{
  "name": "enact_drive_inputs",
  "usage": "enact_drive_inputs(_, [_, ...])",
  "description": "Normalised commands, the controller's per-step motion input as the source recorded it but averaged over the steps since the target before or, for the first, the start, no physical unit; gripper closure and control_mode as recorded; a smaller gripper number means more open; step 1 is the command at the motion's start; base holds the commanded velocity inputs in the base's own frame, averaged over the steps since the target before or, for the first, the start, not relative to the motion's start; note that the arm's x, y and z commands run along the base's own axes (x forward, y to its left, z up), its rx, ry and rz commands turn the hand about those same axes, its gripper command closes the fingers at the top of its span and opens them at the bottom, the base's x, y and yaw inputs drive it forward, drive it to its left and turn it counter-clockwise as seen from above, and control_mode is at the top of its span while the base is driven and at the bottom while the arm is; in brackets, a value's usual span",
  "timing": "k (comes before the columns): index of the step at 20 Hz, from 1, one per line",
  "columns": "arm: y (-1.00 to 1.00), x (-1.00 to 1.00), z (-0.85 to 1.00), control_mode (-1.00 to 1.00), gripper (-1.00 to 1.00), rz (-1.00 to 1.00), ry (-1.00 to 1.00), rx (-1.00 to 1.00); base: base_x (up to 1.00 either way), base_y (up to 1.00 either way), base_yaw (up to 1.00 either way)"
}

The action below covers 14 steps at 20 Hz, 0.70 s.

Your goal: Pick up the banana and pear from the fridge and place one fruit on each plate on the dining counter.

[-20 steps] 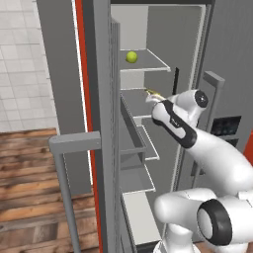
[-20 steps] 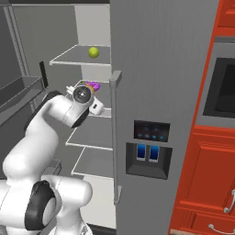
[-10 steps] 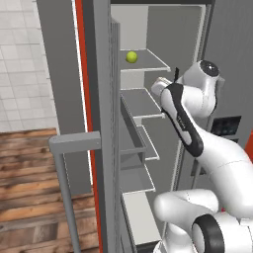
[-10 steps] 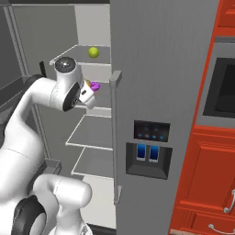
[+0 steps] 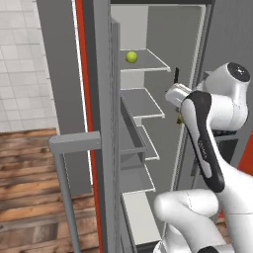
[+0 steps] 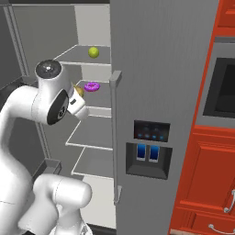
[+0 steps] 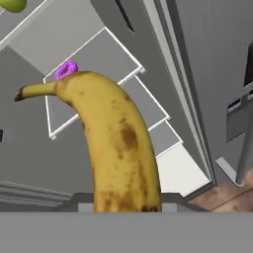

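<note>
My gripper (image 5: 179, 117) is shut on the banana (image 7: 118, 143), a yellow fruit with brown spots and a dark tip. It holds the banana in front of the open fridge (image 5: 185, 47), clear of the shelves. From the right base camera only the banana (image 6: 79, 90) tip shows, past the white hand. The pear (image 5: 131, 57) sits on the top shelf, small and yellow-green; the right base view has the pear (image 6: 93, 52) there too. The plates and the dining counter are out of view.
A purple ring doughnut (image 6: 92, 86) lies on the second shelf. The open fridge door (image 5: 96, 99) stands to the left with its grey handle (image 5: 74, 141). The closed door (image 6: 156, 69) with a dispenser (image 6: 148, 153) is on the right, red cabinets (image 6: 215, 174) beyond.
The hand has drawn back from the second shelf toward the robot, out of the fridge, carrying the banana. The arm's elbow has moved back. Pear and doughnut have not moved.
</note>
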Motion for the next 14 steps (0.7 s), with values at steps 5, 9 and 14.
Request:
enact_drive_inputs(5, [0.0,-0.71,0.05,-1.0,1.0,0.0,-0.15,-0.01,0.0,0.0,0.0])
enact_drive_inputs(9, [-0.01,-0.09,0.0,-1.0,1.0,0.0,-0.02,-0.01,0.0,0.0,0.0])
enact_drive_inputs(14, [-0.22,-0.95,0.0,-1.0,1.0,-0.12,-0.39,0.0,0.0,0.0,0.0])
